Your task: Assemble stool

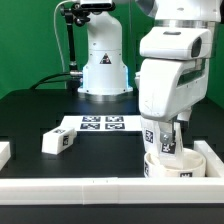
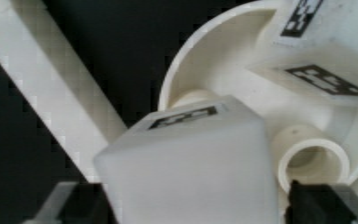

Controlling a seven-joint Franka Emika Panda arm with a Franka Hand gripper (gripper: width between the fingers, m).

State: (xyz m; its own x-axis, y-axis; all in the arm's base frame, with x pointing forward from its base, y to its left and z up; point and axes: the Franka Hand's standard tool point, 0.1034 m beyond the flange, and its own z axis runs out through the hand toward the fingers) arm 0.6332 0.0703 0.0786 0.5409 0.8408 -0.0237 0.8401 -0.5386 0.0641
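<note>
1. The arm (image 1: 172, 70) runs off the exterior view's top edge, its upper joints out of frame.
2. The claw (image 1: 165, 142) is largely masked by its own housing. In the wrist view only slivers of its fingers (image 2: 73, 203) show, cropped at the edge (whether they press the leg (image 2: 185, 150) cannot be told).
3. That leg, close to the lens, is soft and blurred, its near end cut off by the picture's edge.
4. The seat (image 2: 274, 70) is cropped on two sides in the wrist view, and its tags are too smeared to read.
5. In the exterior view the rail (image 1: 100, 186) covers the seat's lower edge.
6. A white piece (image 1: 4, 152) at the exterior view's left edge is cut off and unidentifiable.
</note>
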